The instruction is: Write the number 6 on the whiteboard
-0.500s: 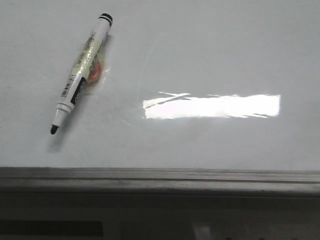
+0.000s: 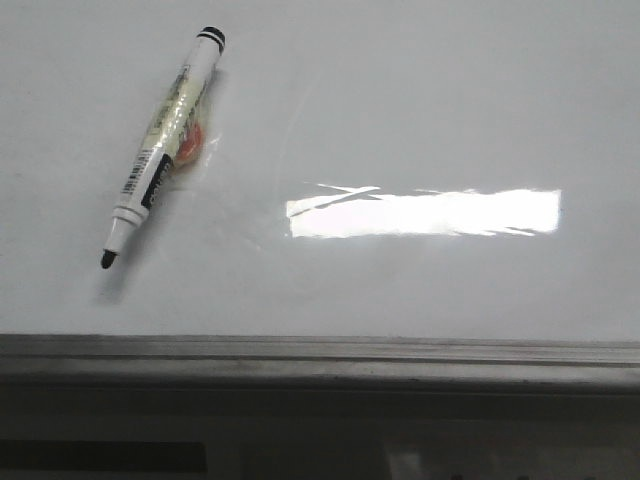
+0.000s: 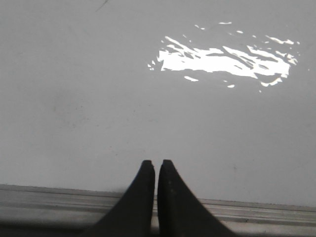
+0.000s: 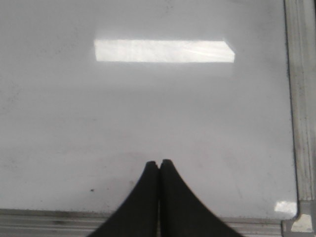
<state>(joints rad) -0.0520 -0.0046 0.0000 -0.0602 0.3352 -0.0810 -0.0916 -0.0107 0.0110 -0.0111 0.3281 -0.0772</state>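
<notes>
The whiteboard [image 2: 420,110] lies flat under both arms and shows no number 6 yet. Nearest, the left gripper [image 3: 153,165] and right gripper [image 4: 159,164] hover over its frame edge, fingers pressed together, empty. Farther ahead lies the uncapped marker [image 2: 160,150]; grasp it mid-barrel, tip downward. Its label is unreadable.

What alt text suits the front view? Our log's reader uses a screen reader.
An uncapped black marker lies diagonally on the whiteboard, tip toward the grey frame edge. A bright rectangular glare sits to its right; no writing or gripper is visible.
</notes>
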